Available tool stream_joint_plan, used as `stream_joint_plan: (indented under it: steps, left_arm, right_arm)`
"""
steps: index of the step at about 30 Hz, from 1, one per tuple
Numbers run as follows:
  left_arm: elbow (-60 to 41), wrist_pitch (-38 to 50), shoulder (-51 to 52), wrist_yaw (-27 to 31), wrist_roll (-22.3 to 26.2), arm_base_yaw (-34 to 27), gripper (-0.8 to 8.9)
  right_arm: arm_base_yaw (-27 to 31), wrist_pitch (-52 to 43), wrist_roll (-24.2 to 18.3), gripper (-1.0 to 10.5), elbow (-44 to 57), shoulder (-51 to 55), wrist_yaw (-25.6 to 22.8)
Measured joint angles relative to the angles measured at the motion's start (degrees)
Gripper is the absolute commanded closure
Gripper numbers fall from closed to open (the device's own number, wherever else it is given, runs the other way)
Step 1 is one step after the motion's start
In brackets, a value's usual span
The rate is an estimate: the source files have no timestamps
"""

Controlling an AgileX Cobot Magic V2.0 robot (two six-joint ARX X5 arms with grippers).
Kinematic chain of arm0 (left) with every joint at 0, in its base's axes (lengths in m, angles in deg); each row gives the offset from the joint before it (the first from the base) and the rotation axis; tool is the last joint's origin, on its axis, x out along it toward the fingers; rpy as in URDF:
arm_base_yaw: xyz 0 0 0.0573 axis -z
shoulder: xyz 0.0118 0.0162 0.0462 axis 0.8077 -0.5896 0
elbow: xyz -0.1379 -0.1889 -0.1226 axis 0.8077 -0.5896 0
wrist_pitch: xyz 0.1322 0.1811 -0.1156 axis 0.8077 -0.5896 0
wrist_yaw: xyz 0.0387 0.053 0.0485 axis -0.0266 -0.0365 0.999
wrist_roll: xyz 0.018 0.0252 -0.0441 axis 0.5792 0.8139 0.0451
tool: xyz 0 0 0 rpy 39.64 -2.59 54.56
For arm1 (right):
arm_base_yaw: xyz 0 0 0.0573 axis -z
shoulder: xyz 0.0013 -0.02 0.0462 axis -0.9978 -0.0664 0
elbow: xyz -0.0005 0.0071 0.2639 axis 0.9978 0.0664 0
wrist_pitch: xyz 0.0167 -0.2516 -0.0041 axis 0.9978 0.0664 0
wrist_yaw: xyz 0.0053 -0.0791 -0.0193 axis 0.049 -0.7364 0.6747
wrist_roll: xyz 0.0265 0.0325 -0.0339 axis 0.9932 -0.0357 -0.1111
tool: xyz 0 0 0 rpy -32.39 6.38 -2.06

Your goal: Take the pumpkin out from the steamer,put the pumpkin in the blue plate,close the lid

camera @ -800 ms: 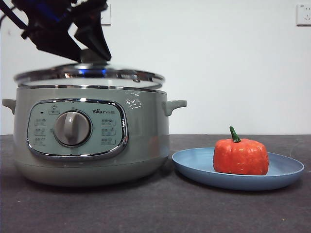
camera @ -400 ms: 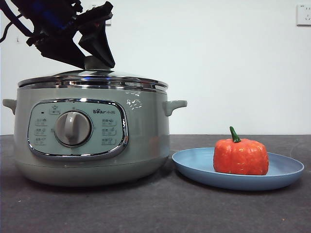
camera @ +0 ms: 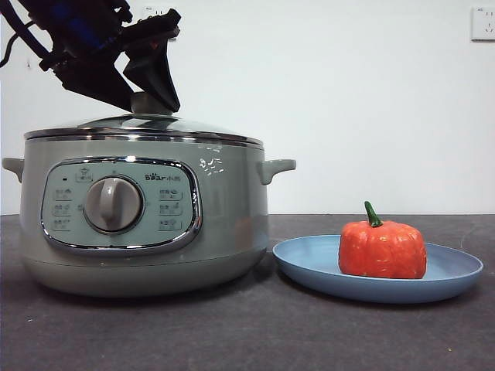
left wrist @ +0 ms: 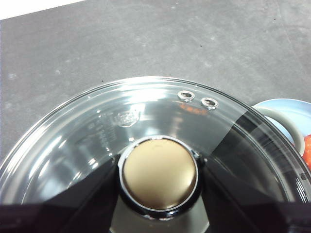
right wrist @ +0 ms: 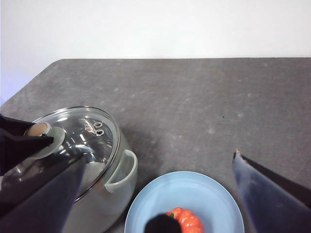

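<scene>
White wall (camera: 348, 93) rose behind a dark grey worktop (camera: 255, 332), with a socket plate (camera: 483, 23) high on it at the far side. On the worktop stood the sage-green steamer (camera: 143, 216), its grey dial (camera: 114, 205) and chrome-framed panel facing the front camera, and the glass lid (camera: 143, 127) sat level on its rim, steel edge meeting the pot all round. The left gripper (left wrist: 159, 180) was over the pot, and its black fingers (left wrist: 97, 189) pinched the lid's knob (left wrist: 159, 174) from two sides; in the front view the same arm came in dark from the upper corner and ended at the knob. Two small steam vents (left wrist: 198, 99) showed in the glass near the rim. Just beside the steamer, apart from it, lay the blue plate (camera: 379, 274), and the pumpkin (camera: 382, 249) sat upright in it, green stem up, about midway between left and right. The right gripper (right wrist: 160, 194) hung high above the plate, well clear of everything, its fingers (right wrist: 272, 194) spread wide with nothing between them.
</scene>
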Motion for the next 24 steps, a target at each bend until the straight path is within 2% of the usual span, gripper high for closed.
stream_joint_plan:
  steps: [2, 4, 6, 14, 17, 19, 20, 24]
  left_arm:
    - [0.0, 0.0, 0.0, 0.0, 0.0, 0.0, 6.92]
    - [0.0, 0.0, 0.0, 0.0, 0.0, 0.0, 5.14]
    - [0.0, 0.0, 0.0, 0.0, 0.0, 0.0, 4.39]
    - [0.0, -0.4, 0.2, 1.1, -0.5, -0.1, 4.39]
    - [-0.1, -3.2, 1.9, 1.2, -1.1, -0.1, 4.41]
    - [-0.1, -4.7, 4.5, 1.2, -1.2, -0.1, 4.6]
    - [-0.1, -5.1, 5.7, 1.2, -1.2, -0.1, 5.05]
    - [-0.1, -8.8, 12.9, -1.1, -1.3, -0.1, 8.38]
  right_arm:
    - [0.0, 0.0, 0.0, 4.4, 0.0, 0.0, 0.0]
    - [0.0, 0.0, 0.0, 4.4, 0.0, 0.0, 0.0]
    - [0.0, 0.0, 0.0, 4.4, 0.0, 0.0, 0.0]
    - [0.0, 0.6, 0.0, 4.5, 0.0, 0.0, 0.0]
    - [0.0, 1.3, 0.0, 4.5, 0.0, 0.0, 0.0]
    - [0.0, 1.8, -0.4, 4.7, 0.0, 0.0, 0.0]
    - [0.0, 2.1, -0.9, 5.1, 0.0, 0.0, 0.0]
    - [0.0, 2.1, -4.5, 8.4, 0.0, -0.3, 0.0]
